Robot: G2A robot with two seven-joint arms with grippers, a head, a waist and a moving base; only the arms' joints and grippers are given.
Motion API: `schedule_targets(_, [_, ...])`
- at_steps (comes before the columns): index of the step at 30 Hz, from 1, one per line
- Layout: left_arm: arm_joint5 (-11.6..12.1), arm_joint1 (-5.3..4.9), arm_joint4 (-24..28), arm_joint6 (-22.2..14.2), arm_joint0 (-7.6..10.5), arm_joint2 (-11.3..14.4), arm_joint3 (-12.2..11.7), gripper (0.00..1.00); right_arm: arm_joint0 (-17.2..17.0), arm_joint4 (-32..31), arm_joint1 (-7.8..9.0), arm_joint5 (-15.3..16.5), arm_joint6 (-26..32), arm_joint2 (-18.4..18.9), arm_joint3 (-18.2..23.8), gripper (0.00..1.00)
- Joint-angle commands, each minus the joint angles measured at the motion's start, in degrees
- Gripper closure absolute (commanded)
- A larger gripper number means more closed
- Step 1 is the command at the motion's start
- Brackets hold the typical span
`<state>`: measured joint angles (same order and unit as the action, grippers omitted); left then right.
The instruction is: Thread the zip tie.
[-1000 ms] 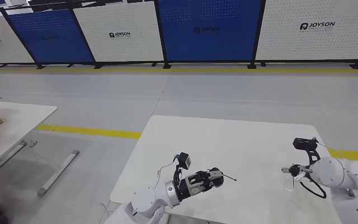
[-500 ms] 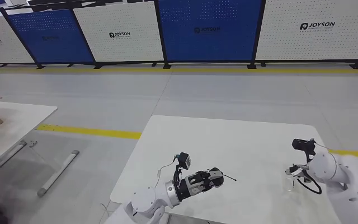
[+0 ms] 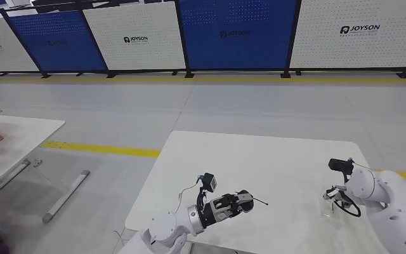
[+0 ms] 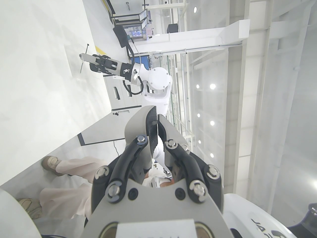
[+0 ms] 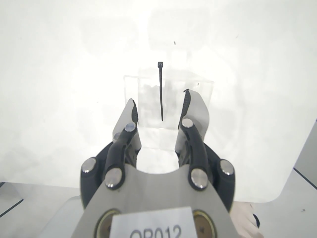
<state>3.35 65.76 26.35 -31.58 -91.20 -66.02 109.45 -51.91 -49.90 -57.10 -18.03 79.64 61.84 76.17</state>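
Note:
A black zip tie (image 5: 160, 85) lies straight on a clear plastic block (image 5: 200, 92) near the table's right edge, its head pointing away from the right arm. My right gripper (image 5: 159, 96) hovers over it, open, one finger on each side of the tail end. In the top view that gripper (image 3: 327, 194) sits just above the block (image 3: 327, 208). My left gripper (image 3: 244, 202) is near the table's front, shut on a second thin black zip tie (image 3: 259, 202) that sticks out to the right. In the left wrist view the left gripper's (image 4: 157, 118) pads are pressed together, with the right gripper (image 4: 81, 56) farther off.
The white table (image 3: 254, 159) is bare between the two arms. Its front edge lies close to the left gripper, its right edge close to the right one. A second white table (image 3: 25, 136) stands apart at the far left, across the floor.
The right arm has shifted slightly, its wrist settling lower over the clear block. The left arm and its zip tie have not moved.

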Motion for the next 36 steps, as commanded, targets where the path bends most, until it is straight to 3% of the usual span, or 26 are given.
schedule_targets(1, [0.0, 0.0, 0.0, 0.0, 0.0, 0.0, 0.0, 1.0, 0.71, 0.41, -0.03, -0.01, 0.0, -0.72, -1.02, 0.64])
schedule_targets(9, [0.0, 0.0, 0.0, 0.0, 0.0, 0.0, 0.0, 1.0, 3.18, 1.49, -0.11, -0.12, 0.0, -3.44, -4.37, 0.72])
schedule_targets(14, [0.0, 0.0, 0.0, 0.0, 0.0, 0.0, 0.0, 1.0, 4.25, 1.97, -0.13, -0.28, 0.0, -4.92, -5.82, 0.72])
schedule_targets(16, [0.0, 0.0, 0.0, 0.0, 0.0, 0.0, 0.0, 1.0, 4.73, 2.12, -0.13, -0.45, 0.0, -5.54, -6.27, 0.83])
schedule_targets(18, [0.0, 0.0, 0.0, 0.0, 0.0, 0.0, 0.0, 1.0, 5.01, 2.24, -0.13, -0.68, 0.0, -6.04, -6.41, 1.0])
schedule_targets(26, [0.0, 0.0, 0.0, 0.0, 0.0, 0.0, 0.0, 1.0, 5.33, 1.96, 0.3, -1.45, 0.0, -7.45, -5.24, 1.0])
schedule_targets(31, [0.0, 0.0, 0.0, 0.0, 0.0, 0.0, 0.0, 1.0, 3.77, 1.49, 1.15, -1.45, 0.0, -5.69, -1.2, 1.0])
schedule_targets(36, [0.0, 0.0, 0.0, 0.0, 0.0, 0.0, 0.0, 1.0, -1.42, -0.51, 2.42, -1.45, 0.0, -0.5, 7.02, 1.0])
